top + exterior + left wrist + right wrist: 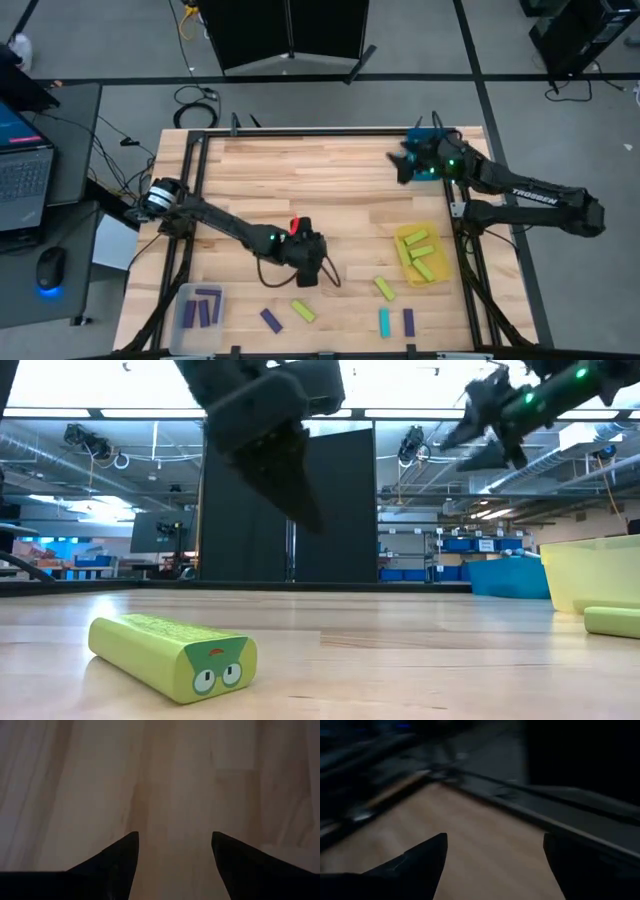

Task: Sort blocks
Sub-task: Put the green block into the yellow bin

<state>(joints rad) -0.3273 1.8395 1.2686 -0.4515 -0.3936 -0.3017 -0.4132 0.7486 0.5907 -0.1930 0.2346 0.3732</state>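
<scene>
The left end effector, fingers apart and empty, is hovering over bare worktop; blocks are lying nearer. Descending here risks missing. The right end effector, also apart, is moving fast far right.

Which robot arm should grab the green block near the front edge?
Probably the left. The left gripper hovers open and empty just behind the green block. The right gripper is open too, but far off at the table's back corner.
</scene>
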